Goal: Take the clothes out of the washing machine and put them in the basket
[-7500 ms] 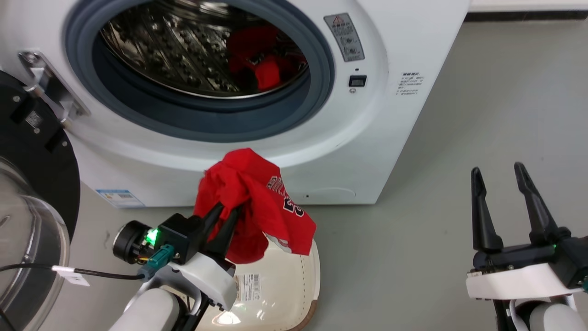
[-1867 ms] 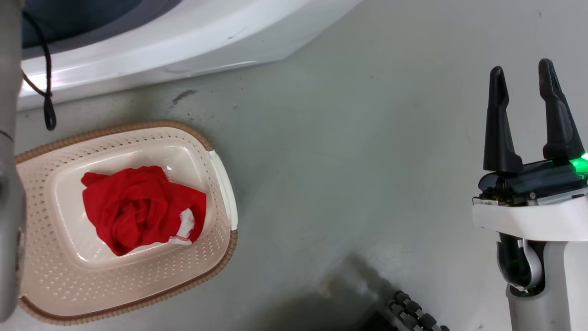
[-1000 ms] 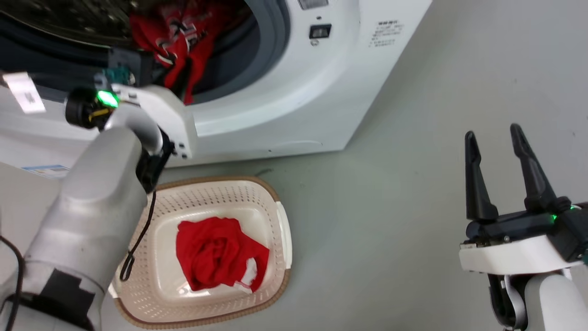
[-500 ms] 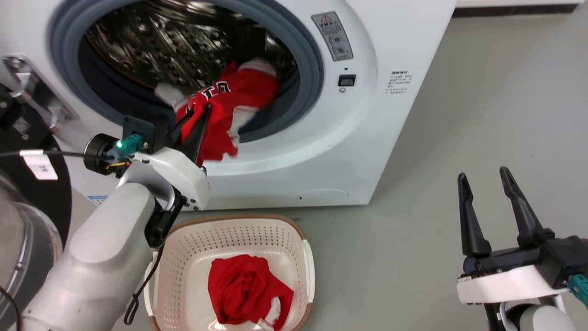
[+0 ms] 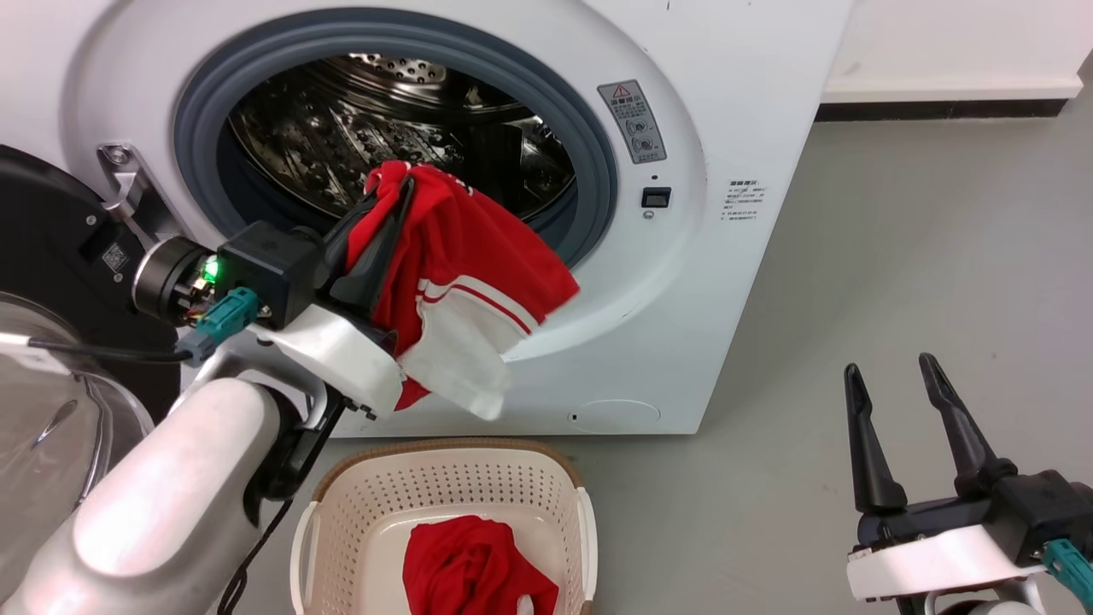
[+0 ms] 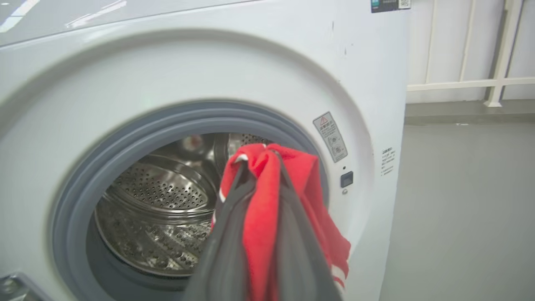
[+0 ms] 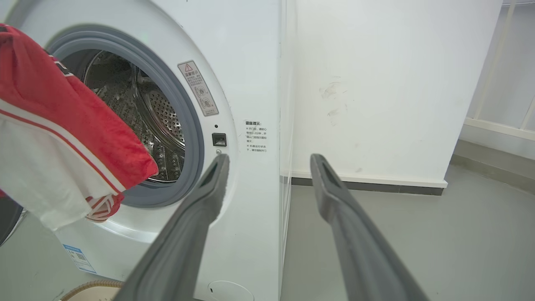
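The left gripper (image 5: 386,205), centre left in the head view, is clamped on a bunched fold of the striped garment (image 5: 465,273). The garment hangs outside the washing machine (image 5: 743,111) porthole, above the far rim of the basket (image 5: 444,451) at bottom centre. Released here, its loose white panel could drape over that rim or slide to the floor (image 5: 854,256). The right gripper (image 5: 888,367), lower right, stands open, empty.

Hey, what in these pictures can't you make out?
Part of the drum in the washing machine: head and left wrist views, hidden by the striped shirt clamped in the left end effector, so leftover laundry cannot be ruled out.
The basket and the red garment in it: head view, near part cut by the bottom edge.
Text on the warning label: too small in all views.
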Robot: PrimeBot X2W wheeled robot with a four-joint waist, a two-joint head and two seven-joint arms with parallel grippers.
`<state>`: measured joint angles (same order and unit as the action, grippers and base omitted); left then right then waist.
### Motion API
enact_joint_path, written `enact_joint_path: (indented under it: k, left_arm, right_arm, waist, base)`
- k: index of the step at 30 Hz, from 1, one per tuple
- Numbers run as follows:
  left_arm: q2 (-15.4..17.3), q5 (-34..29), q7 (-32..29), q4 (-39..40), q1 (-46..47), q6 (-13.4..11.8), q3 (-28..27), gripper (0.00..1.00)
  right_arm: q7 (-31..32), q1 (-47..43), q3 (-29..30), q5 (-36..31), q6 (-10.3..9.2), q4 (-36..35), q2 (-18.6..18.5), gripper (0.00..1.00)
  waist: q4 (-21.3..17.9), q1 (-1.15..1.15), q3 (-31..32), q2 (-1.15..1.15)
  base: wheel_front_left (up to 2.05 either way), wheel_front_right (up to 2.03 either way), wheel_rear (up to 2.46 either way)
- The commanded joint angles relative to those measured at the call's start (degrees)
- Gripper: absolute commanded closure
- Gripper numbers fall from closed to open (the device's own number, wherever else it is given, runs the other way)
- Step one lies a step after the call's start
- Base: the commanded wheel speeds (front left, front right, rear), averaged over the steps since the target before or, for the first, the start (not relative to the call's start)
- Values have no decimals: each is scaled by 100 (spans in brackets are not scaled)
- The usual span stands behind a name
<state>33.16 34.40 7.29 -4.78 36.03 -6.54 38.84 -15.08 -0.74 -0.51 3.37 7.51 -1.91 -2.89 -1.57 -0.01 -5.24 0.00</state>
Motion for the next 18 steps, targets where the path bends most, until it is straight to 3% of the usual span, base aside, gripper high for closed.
enact_joint_path:
  k: [1, 10, 18]
  left_arm:
    - [65, -40, -39, 150, -94, -71, -28, 100]
    - [440, -43, -389, 1330, -516, -481, -73, 100]
    - [545, 77, -464, 1572, -1041, -613, 65, 100]
  right_arm:
    - [-13, -77, 0, -15, -4, 13, 4, 0]
    - [-13, -174, 8, 25, -4, 36, 4, 0]
    - [-12, -81, 46, 43, -4, 22, 4, 0]
  waist:
    - [8, 1, 37, 0]
    - [28, 1, 138, 0]
    - [46, 1, 10, 0]
  base:
    - [0, 0, 0]
    - [0, 0, 0]
    - [0, 0, 0]
